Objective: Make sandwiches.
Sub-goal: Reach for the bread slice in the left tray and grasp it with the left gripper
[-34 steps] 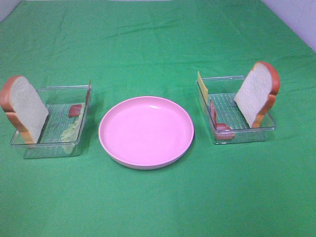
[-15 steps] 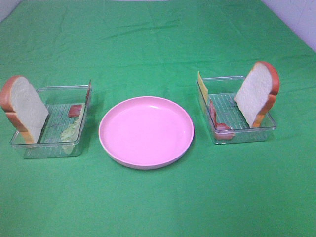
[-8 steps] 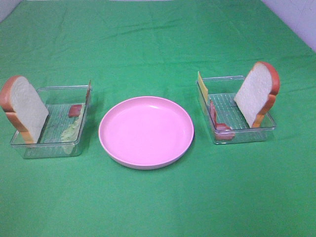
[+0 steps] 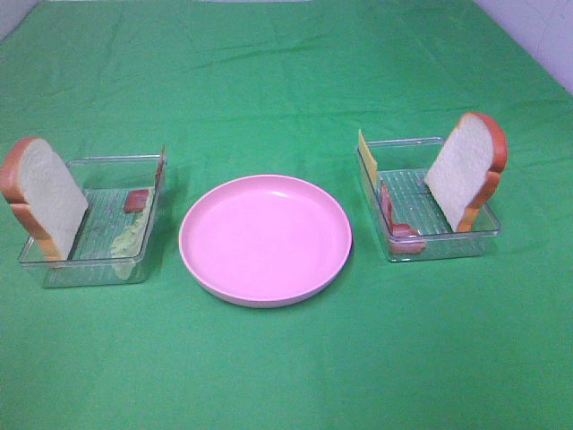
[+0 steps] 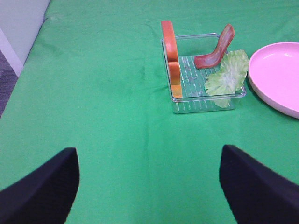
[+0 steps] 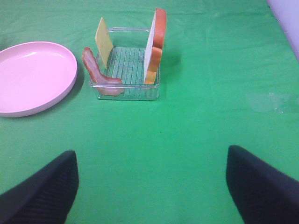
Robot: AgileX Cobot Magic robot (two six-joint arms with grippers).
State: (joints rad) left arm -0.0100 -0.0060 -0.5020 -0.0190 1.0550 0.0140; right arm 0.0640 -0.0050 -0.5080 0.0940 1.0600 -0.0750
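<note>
Green cloth (image 4: 286,72) is filling the frame. Out of view, my left gripper and right gripper (image 6: 150,154) are hanging over the cloth, jaws spread wide, grasping nothing.

Plate (image 4: 265,238) is sitting at centre. Left tray (image 4: 89,269) at mid-left and right tray (image 4: 439,246) at mid-right are flanking it.

Left bread (image 4: 45,195) is leaning upright at its tray's left end; right bread (image 4: 466,170) is leaning at its tray's right end.

Lettuce (image 4: 130,235) is lying on the left tray's floor, with left bacon (image 4: 136,201) propped toward that tray's right wall.

Right bacon (image 4: 394,224) and cheese (image 4: 367,157) are leaning along the right tray's left wall.
</note>
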